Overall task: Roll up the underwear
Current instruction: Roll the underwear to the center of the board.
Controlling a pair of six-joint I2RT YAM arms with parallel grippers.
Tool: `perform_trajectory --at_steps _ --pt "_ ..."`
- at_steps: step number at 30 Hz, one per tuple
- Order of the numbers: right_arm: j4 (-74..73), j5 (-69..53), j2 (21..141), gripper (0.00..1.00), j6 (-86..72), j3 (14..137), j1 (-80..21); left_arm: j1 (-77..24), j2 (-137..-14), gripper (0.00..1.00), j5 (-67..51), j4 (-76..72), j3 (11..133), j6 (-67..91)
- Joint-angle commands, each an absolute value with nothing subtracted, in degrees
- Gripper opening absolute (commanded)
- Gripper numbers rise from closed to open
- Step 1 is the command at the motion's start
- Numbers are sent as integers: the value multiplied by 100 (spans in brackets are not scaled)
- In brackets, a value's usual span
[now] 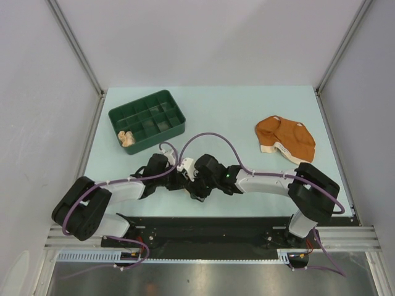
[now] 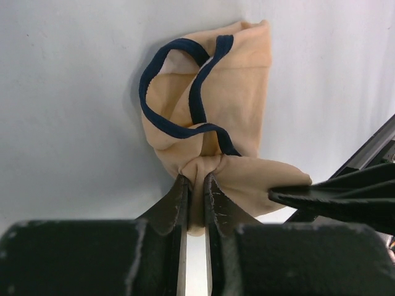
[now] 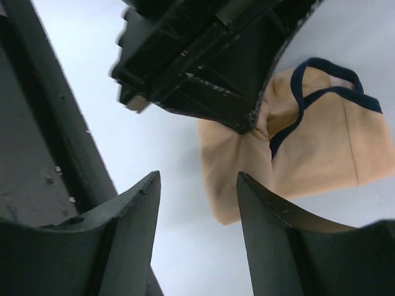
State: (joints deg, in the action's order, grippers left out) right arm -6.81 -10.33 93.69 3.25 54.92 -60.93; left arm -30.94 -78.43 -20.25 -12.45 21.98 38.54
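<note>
The left gripper (image 2: 196, 197) was clamped on a bunched fold of the cream garment (image 2: 234, 92) with dark trim, which lay on the table (image 1: 234, 111) between the arms. The right gripper (image 3: 197, 179) hovered just beside it, jaws apart and holding nothing. The rust-orange garment (image 1: 287, 139) lay far right. The peach garment (image 1: 127, 138) sat in a near corner compartment of the green tray (image 1: 139, 102).

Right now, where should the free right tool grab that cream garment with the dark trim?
Probably the plain flap of the cream garment, beside the left tool's pinch. It sticks out flat, trim-free, toward the open right tool, so come from that side, low over the table.
</note>
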Motion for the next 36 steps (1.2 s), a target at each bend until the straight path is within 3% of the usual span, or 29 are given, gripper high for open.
perform_trajectory --at_steps 1,9,14,18,20,21,22,24,28,36 --pt "-326 -564 9553 56 466 5327 -6108 -3111 -8086 8 -1810 -633 2224 3691" --pt "-44 147 9677 63 343 4905 -6161 -3067 -7989 9 -1995 -676 2233 3691" --pt "378 860 9939 59 264 4790 -6337 -3059 -7893 16 -2258 -888 2206 3735" --pt "352 1256 10229 48 150 4755 -6486 -2988 -7691 26 -2408 -879 2188 3849" --pt "299 1353 10318 42 62 4764 -6574 -2945 -7585 35 -2452 -826 2197 3919" --pt "238 1423 10371 33 27 4764 -6600 -2936 -7446 38 -2452 -757 2215 3929" --pt "194 1424 10380 28 -87 4764 -6627 -2927 -7375 49 -2391 -704 2224 3937" --pt "54 1293 10319 14 -167 4764 -6644 -2918 -7130 55 -2321 -529 2250 3964" --pt "-412 564 9995 4 -360 4799 -6662 -2892 -6619 76 -1917 -150 2268 3955" --pt "-1318 -1166 9650 0 -756 5062 -6469 -2909 -5977 81 -1538 -130 2057 3525"
